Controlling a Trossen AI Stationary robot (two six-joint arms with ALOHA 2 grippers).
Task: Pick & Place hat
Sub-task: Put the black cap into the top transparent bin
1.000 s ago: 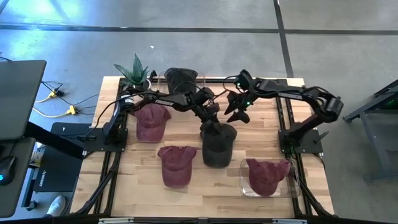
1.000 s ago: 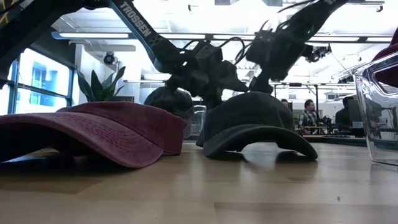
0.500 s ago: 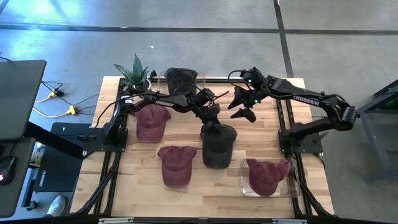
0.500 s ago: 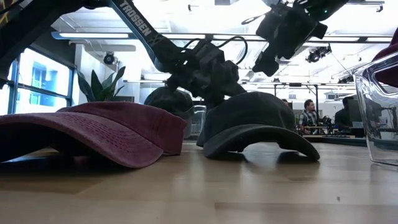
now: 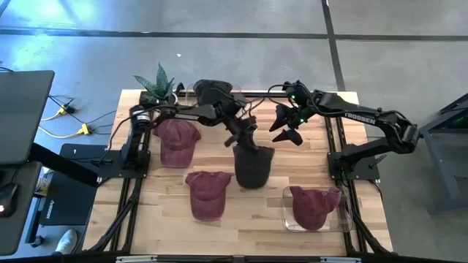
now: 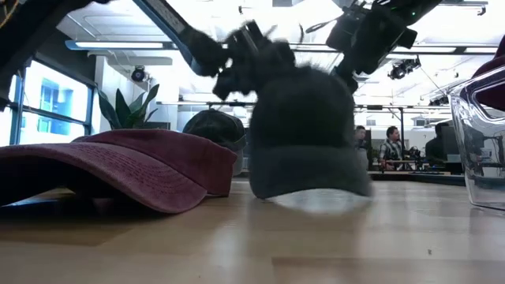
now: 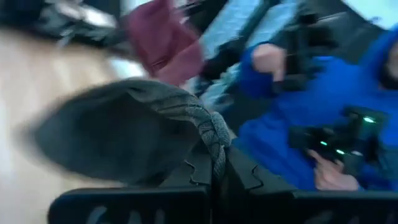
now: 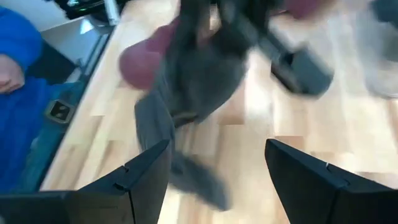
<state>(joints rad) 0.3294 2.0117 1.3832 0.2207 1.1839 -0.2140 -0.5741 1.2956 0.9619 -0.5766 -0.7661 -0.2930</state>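
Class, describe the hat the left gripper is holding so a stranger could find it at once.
Start at the wooden table and find its middle, where the left gripper is shut on the dark grey cap, lifting its back edge. The caps beside and in front of it are maroon; this one is charcoal.

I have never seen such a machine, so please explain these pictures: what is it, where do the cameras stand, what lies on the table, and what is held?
It is a robot with two dark arms at a wooden table. One camera looks straight down, one sits at table height, and one rides on each wrist.

The left pincer is shut on the back edge of a dark grey cap, which hangs near the table's middle. The right pincer hovers open beside it, holding nothing.

On the table lie two maroon caps, a third maroon cap in a clear bin, another dark cap at the back, and a plant.
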